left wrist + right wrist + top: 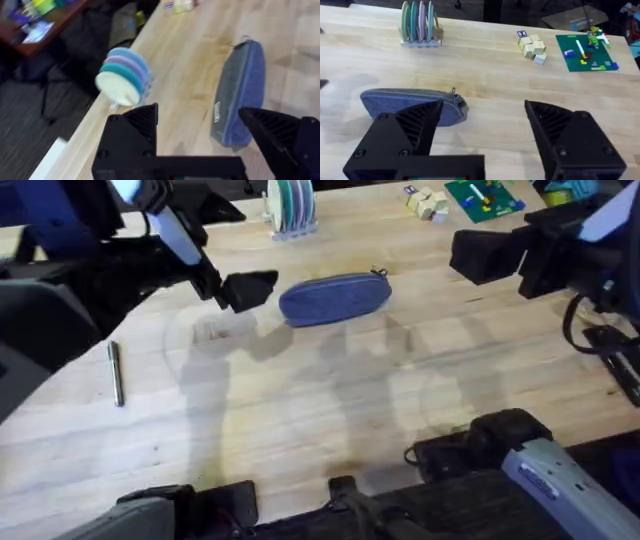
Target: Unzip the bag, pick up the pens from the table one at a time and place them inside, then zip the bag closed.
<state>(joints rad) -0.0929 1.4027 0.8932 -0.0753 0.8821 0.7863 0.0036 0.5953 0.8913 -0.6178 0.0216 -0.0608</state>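
One pen lies at left on the counter; the bag, upper centre, looks zipped. Both arms' fingers are spread, empty. Unpinned, the bag could slide when its pull is tugged.

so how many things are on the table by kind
bag: 1
pen: 1
rack of discs: 1
pile of small blocks: 1
green board with bits on it: 1
total: 5
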